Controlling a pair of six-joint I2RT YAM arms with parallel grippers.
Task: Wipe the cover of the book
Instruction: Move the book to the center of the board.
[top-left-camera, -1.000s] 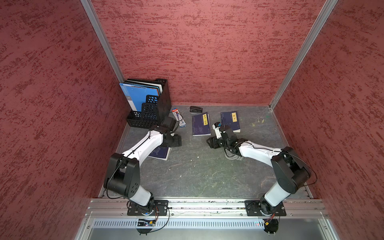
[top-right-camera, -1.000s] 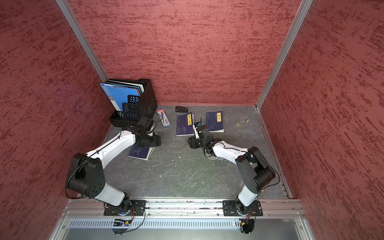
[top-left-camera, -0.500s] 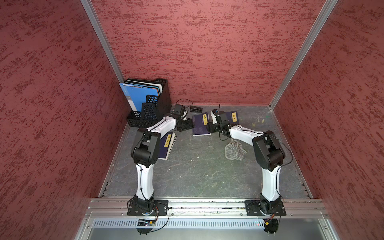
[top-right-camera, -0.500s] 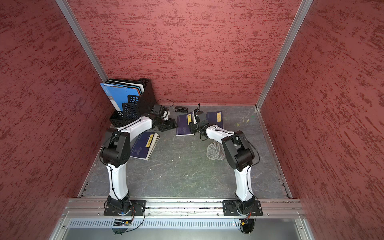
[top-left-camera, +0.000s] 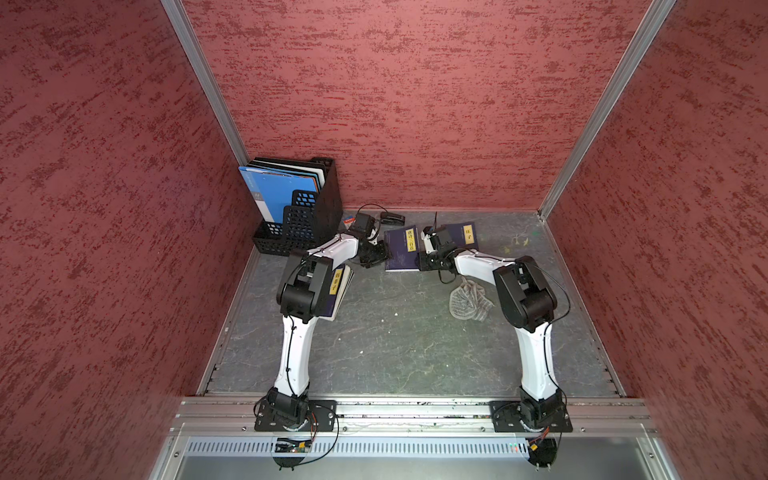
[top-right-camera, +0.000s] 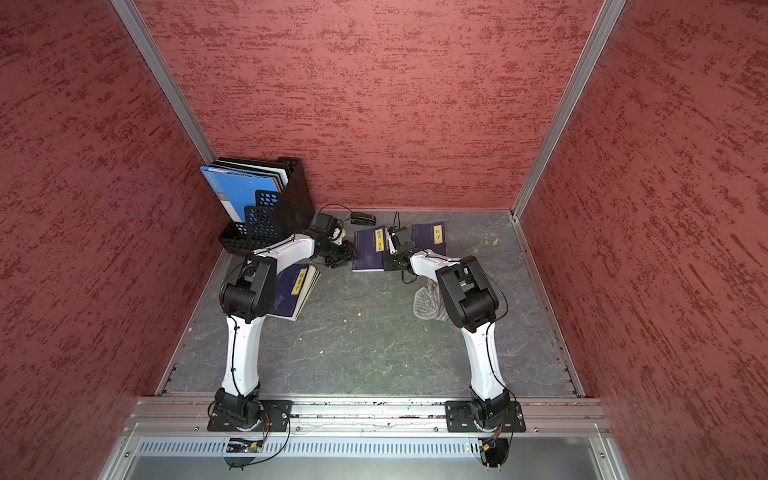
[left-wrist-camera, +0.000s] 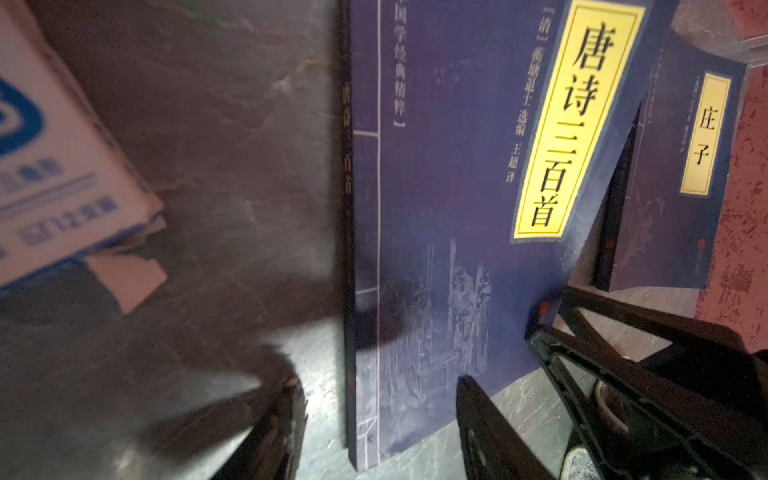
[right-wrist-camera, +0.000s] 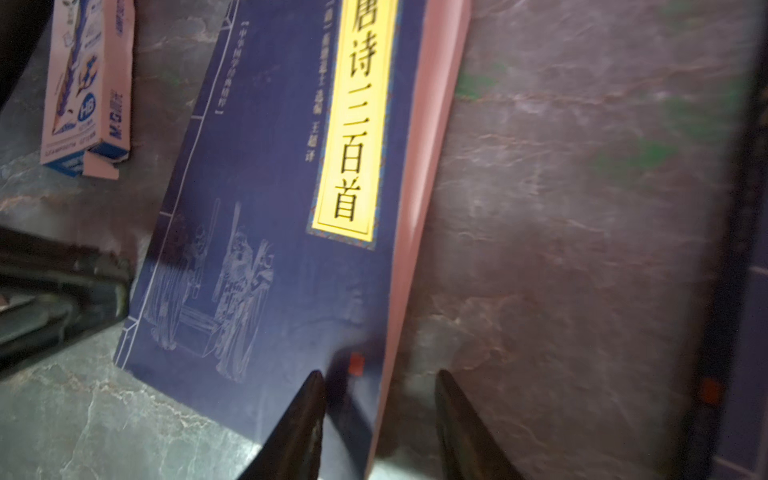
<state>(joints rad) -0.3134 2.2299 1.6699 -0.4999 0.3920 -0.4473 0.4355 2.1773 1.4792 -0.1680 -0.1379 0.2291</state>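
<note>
Swung in since before onto the book (top-left-camera: 399, 252) at frame centre, with left tool (left-wrist-camera: 380, 386) and right tool (right-wrist-camera: 379, 374) spread astride its edges.

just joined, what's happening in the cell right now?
Both arms are on the middle blue book, which lies flat. The left pincer straddles its spine-side near corner, the right pincer its page-side corner, jaws apart on both. The mesh cloth lies on the table, apart from both pincers, so no wiping yet.

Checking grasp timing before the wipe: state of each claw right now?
Left claw: open, straddling the spine edge of the middle book, holding nothing.
Right claw: open, straddling that book's page edge, holding nothing.
</note>
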